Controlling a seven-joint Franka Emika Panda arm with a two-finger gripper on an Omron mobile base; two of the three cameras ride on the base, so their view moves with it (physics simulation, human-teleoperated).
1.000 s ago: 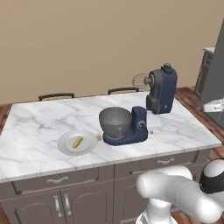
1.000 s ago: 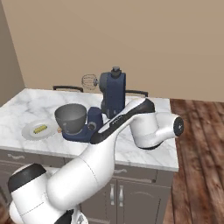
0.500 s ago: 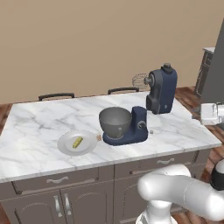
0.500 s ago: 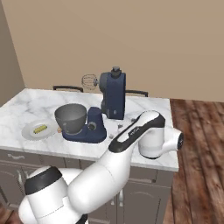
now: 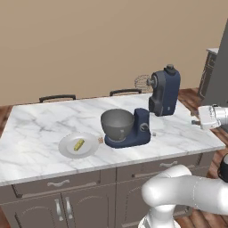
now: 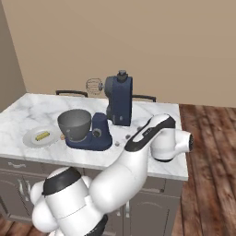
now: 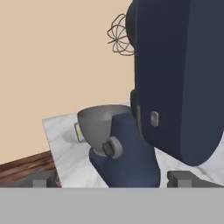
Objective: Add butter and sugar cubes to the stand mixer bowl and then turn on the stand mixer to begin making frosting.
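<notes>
The arm is swinging leftward; gripper fingers sit apart, empty. The butter is waiting on the plate, lower left.

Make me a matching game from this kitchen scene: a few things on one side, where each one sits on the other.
Things:
1. butter
2. sugar cube
3. metal bowl
4. whisk

Places:
A. on the mixer's flat base
B. on the round plate
C. on the counter between plate and mixer
D. up at the tilted mixer head

Pairs: 1-B, 2-C, 3-A, 4-D
</notes>
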